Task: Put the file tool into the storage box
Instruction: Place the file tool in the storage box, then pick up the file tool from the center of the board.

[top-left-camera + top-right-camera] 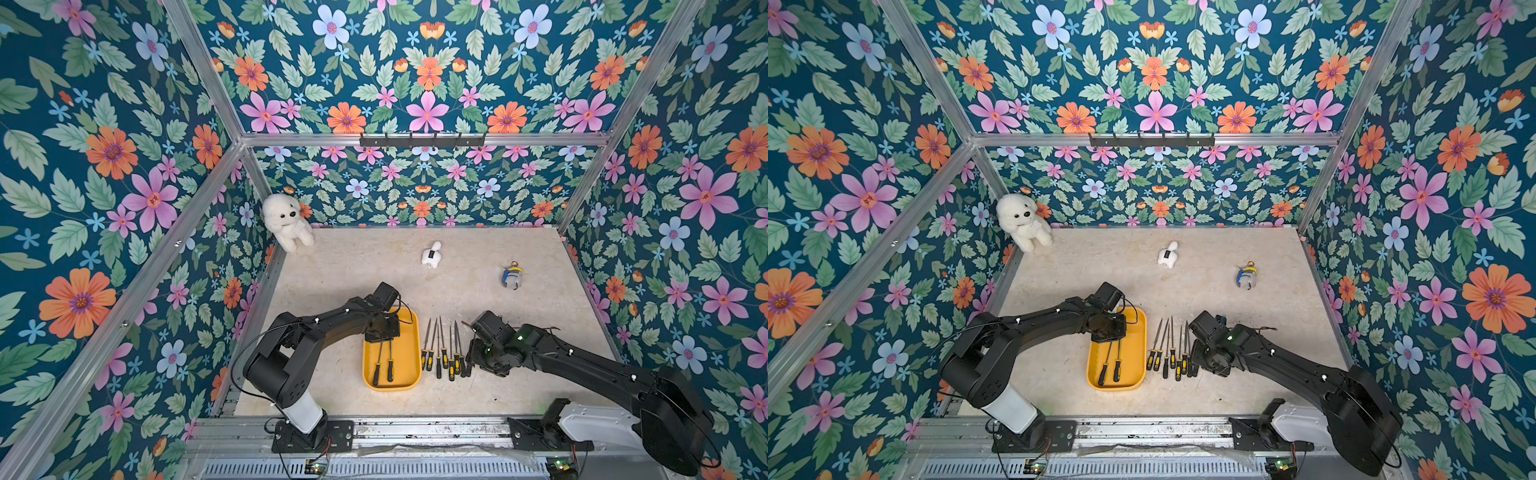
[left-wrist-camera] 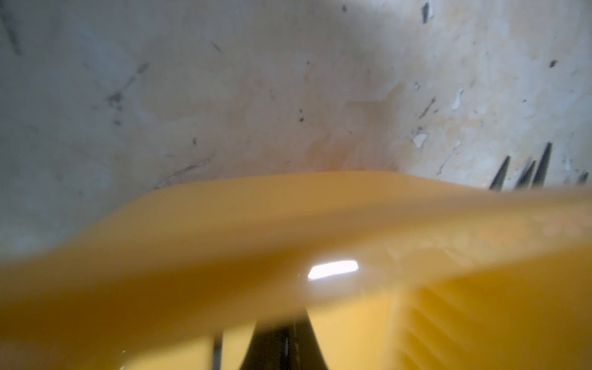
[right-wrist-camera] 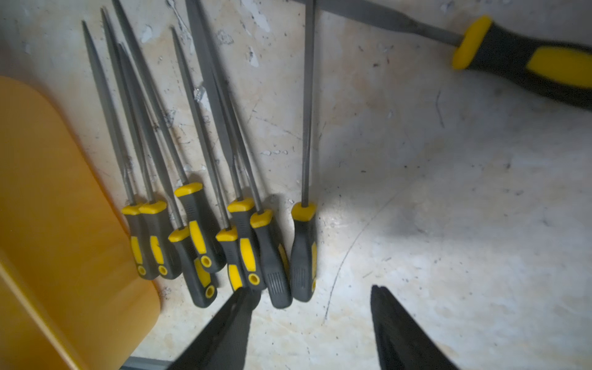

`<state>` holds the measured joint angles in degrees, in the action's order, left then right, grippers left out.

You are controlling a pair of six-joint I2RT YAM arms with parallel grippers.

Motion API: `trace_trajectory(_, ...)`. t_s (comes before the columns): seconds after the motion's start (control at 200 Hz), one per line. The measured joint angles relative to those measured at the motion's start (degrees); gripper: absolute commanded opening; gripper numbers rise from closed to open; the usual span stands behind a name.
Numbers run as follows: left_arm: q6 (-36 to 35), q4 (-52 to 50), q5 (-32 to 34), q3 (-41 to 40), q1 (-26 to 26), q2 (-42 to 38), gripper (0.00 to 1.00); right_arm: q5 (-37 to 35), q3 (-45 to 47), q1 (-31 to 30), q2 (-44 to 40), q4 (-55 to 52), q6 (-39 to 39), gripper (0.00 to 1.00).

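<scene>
File tool (image 3: 302, 253) lies handle-first just ahead of my right gripper (image 3: 313, 290), shaft pointing straight away; jaws apart, empty. Left gripper (image 1: 381, 330), jaws together, hangs over the storage box (image 1: 405, 365).

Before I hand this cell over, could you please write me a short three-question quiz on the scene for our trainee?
1. How many files lie in the storage box?
2. The right gripper is: A) open and empty, B) shut on a file, C) inside the storage box.
3. True or false: the white plush dog lies in the storage box.
Key: 1 two; 2 A; 3 false.
</scene>
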<state>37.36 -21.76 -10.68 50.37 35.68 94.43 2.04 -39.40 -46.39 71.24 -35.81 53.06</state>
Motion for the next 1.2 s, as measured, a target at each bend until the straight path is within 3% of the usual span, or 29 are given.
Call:
trace_trajectory(0.17, 0.00, 1.44, -0.39, -0.52, 0.04, -0.24, 0.15, -1.03, -1.62, 0.07, 5.55, 0.24, -0.33, 0.47)
trace_trajectory(0.245, 0.24, 1.55, -0.20, -0.48, 0.04, -0.44, 0.23, -1.27, -2.56, 0.07, 7.89, 0.59, -0.70, 0.46)
trace_trajectory(0.37, 0.22, 0.70, 0.26, 0.09, 0.24, -1.33, 0.29, -1.75, -3.32, 0.07, 10.05, 0.96, -1.70, 0.42)
trace_trajectory(0.7, 0.66, -6.10, 0.50, 7.15, 0.07, -6.95, 0.32, -2.34, -5.20, 0.07, 15.80, 1.25, -3.26, 0.22)
trace_trajectory(0.87, 1.27, -9.07, -0.46, 13.35, 0.04, -9.77, 0.33, -2.93, -6.10, 0.04, 17.44, -0.07, -3.82, 0.00)
trace_trajectory(1.03, 1.27, -10.86, -1.86, 17.75, 0.04, -11.72, 0.34, -3.54, -7.02, 0.00, 15.96, -1.27, -5.11, 0.00)
trace_trajectory(1.2, 2.29, -10.88, -4.92, 19.19, 0.07, -12.83, 0.36, -3.93, -9.60, -2.12, 7.72, -2.38, -7.93, 0.00)
